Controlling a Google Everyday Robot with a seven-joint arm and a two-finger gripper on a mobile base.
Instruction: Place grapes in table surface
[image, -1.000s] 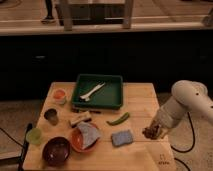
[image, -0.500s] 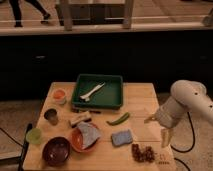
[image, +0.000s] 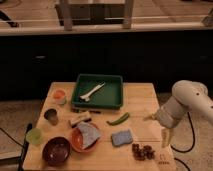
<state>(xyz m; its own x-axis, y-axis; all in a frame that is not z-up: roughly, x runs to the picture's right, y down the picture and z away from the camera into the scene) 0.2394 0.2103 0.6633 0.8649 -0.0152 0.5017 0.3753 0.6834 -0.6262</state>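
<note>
The grapes (image: 142, 151), a small dark reddish-purple cluster, lie on the table surface (image: 145, 100) near its front right corner, beside the small dark logo mark (image: 162, 161). My gripper (image: 157, 128) hangs on the white arm at the right, above and a little to the right of the grapes, clear of them. It is open and empty, with its tan fingers (image: 166, 137) spread apart.
A blue sponge (image: 121, 137) lies left of the grapes and a green pod (image: 118, 119) behind it. Further left are an orange plate with a cloth (image: 85, 136), a maroon bowl (image: 56, 150) and small cups. A green tray (image: 112, 100) with a white utensil sits at the back.
One second ago my gripper held the grapes low over the table's right front. It let them go onto the table and is now holding still above them.
</note>
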